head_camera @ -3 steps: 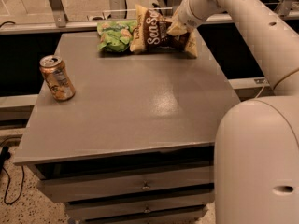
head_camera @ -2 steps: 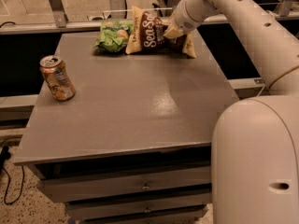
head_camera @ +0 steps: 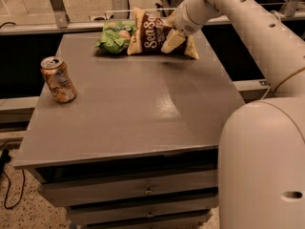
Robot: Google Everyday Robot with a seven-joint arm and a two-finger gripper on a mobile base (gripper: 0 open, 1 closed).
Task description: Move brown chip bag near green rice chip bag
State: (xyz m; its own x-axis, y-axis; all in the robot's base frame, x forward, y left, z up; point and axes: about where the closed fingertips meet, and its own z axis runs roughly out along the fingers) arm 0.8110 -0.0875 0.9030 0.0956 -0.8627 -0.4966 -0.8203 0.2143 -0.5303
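- Your gripper (head_camera: 172, 36) is in the upper middle of the frame, over the far edge of the bench (head_camera: 143, 113). Its fingers (head_camera: 170, 41) are releasing the right part of the brown chip bag (head_camera: 148, 32).
- The bag rests on the surface. Its left end touches or overlaps the green rice chip bag (head_camera: 113, 36) at upper left.
- That looks near enough, so back away from the bag. Pushing further left would likely shove the green bag.
- The fingers are already spread and the bag is down, so lift clear upward.
- The drink can (head_camera: 58, 79) at left is well apart, so ignore it.
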